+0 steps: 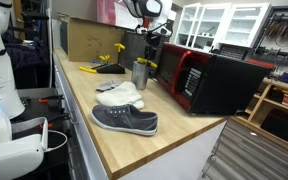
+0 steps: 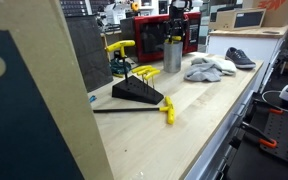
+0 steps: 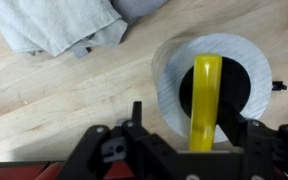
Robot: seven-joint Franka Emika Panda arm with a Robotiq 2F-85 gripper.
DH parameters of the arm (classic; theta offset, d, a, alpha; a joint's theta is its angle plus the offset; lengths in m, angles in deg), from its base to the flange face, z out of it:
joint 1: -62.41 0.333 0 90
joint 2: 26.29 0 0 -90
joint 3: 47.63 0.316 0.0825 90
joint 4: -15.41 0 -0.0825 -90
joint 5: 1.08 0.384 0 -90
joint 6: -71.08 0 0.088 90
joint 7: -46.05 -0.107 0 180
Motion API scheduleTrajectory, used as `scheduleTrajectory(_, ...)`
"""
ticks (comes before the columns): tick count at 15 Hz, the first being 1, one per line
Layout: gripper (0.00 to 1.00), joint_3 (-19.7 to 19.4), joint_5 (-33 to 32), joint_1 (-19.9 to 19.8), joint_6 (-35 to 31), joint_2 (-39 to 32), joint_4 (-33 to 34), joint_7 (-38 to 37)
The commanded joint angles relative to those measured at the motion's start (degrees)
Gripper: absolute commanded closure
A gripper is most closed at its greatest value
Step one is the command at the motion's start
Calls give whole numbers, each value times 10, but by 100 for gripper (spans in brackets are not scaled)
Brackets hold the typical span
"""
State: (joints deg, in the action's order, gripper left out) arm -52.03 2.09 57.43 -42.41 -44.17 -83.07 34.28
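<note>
Wrist view: pincer [image 3: 192, 120] released, jaws straddling the yellow tool [image 3: 206, 85] inside the cup [image 3: 170, 78], cloth [image 3: 54, 25] near its rim.

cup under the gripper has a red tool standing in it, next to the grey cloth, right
Not quite: the tool in the cup is yellow, not red, as the wrist view shows. The cup does sit under the gripper, next to the grey cloth.

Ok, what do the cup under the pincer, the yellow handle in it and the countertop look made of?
Cup: likely metal, matte grey with dull sheen. Yellow handle: probably plastic, smooth, glossy highlight. Countertop: light wood, grain lines visible, satin finish.
</note>
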Motion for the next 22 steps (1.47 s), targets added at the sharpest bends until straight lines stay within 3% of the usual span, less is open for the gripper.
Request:
scheduleTrajectory(1, 55, 0, 20, 3, -10, -1, 11, -12)
scheduleTrajectory(3, 70, 0, 19, 5, -14, 2, 14, -11)
scheduleTrajectory(5, 83, 0, 18, 5, -13, 4, 17, -11)
scheduleTrajectory(7, 89, 3, 21, 6, -12, 2, 20, -10)
scheduleTrajectory(8, 98, 4, 22, 8, -12, 3, 22, -10)
scheduleTrajectory(15, 94, 7, 25, 12, -1, 7, 27, -10)
scheduleTrajectory(22, 94, 9, -80, 52, 52, 50, 50, -14)
